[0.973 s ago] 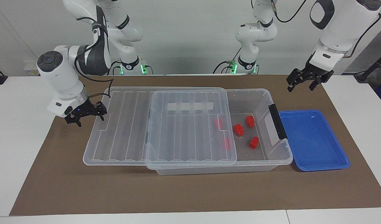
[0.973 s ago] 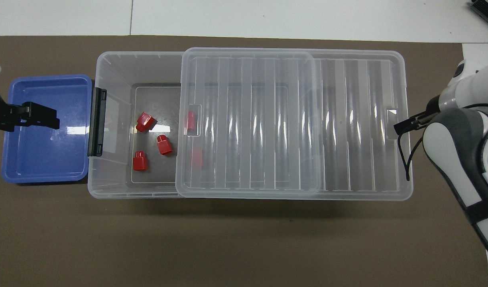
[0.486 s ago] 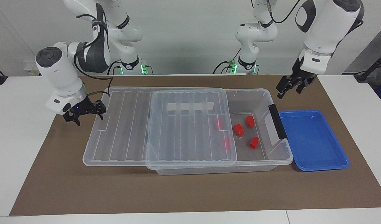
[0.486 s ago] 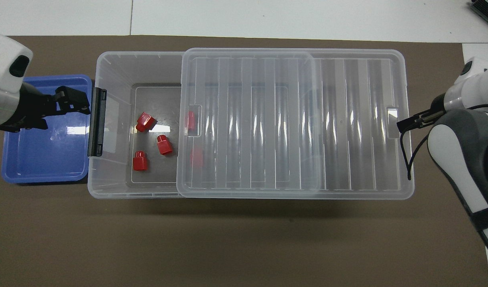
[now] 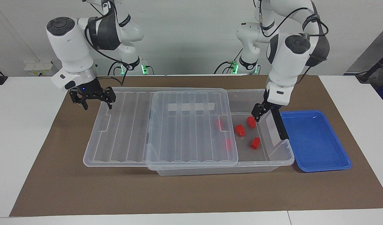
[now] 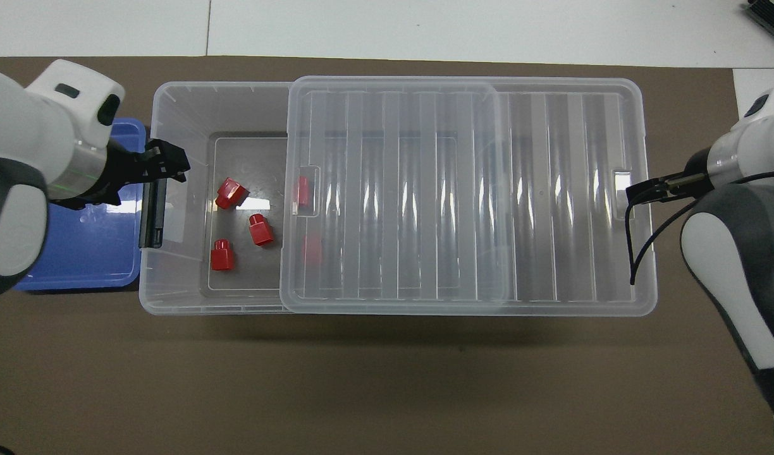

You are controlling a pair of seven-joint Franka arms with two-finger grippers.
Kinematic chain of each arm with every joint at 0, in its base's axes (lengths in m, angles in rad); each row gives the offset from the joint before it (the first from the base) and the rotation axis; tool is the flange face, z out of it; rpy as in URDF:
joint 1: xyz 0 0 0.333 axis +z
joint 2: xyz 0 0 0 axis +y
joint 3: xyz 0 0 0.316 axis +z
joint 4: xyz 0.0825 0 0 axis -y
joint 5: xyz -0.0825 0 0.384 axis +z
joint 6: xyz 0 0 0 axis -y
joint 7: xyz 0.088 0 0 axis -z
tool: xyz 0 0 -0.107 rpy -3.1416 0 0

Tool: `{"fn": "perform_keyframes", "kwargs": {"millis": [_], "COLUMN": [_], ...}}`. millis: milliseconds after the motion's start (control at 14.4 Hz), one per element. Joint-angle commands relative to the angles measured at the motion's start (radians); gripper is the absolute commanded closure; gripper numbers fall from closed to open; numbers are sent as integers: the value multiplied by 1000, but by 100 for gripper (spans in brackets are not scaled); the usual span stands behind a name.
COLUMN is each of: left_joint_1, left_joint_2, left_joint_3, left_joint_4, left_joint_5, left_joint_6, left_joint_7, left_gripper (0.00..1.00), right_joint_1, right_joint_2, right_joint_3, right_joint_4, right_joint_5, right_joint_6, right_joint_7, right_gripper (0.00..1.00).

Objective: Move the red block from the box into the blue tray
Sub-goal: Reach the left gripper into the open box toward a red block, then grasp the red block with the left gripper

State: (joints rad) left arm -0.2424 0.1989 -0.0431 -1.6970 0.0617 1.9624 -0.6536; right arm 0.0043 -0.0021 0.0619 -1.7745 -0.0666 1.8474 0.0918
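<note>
Brown mat (image 5: 191, 190) on white table (image 5: 19, 125), pale wall (image 5: 191, 34), left hand (image 5: 261, 113) open, right hand (image 5: 93, 100) open.

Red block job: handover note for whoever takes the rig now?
Left pincer: over the box's uncovered end by the black latch, carrying nothing.
Right pincer: open, rising over the lid's overhanging end.
Done: lid slid aside.
Three red blocks lie exposed, two under the lid.
Blue tray has no block.
Left: pick a block, place it in the tray.

Both arms have glossy white rounded shells, dark grey joint caps, loose black cables and black pincers.
</note>
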Motion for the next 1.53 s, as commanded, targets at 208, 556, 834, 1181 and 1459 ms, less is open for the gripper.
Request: {"fn": "perform_keyframes", "kwargs": {"millis": [208, 556, 834, 1181, 1459], "left_joint_1": [-50, -97, -101, -97, -97], "left_joint_2": [76, 43, 21, 7, 16], "left_joint_3": [14, 12, 11, 11, 11], "left_joint_4": [-177, -299, -386, -457, -463], "left_joint_5": [75, 75, 75, 75, 75], "left_joint_6": [254, 279, 358, 435, 454], "left_joint_7": [-153, -193, -181, -116, -115], "left_gripper": [0, 0, 1, 5, 64], "right_joint_1": [0, -20, -20, -24, -24], "right_joint_2": [16, 42, 24, 11, 11], "right_joint_3": [3, -2, -2, -4, -2], "right_joint_4": [173, 271, 232, 211, 213], "right_joint_5": [5, 19, 31, 30, 30], "right_joint_6": [-128, -270, -274, -284, -281], "right_joint_7": [109, 112, 117, 103, 103], "right_gripper": [0, 0, 0, 0, 0]}}
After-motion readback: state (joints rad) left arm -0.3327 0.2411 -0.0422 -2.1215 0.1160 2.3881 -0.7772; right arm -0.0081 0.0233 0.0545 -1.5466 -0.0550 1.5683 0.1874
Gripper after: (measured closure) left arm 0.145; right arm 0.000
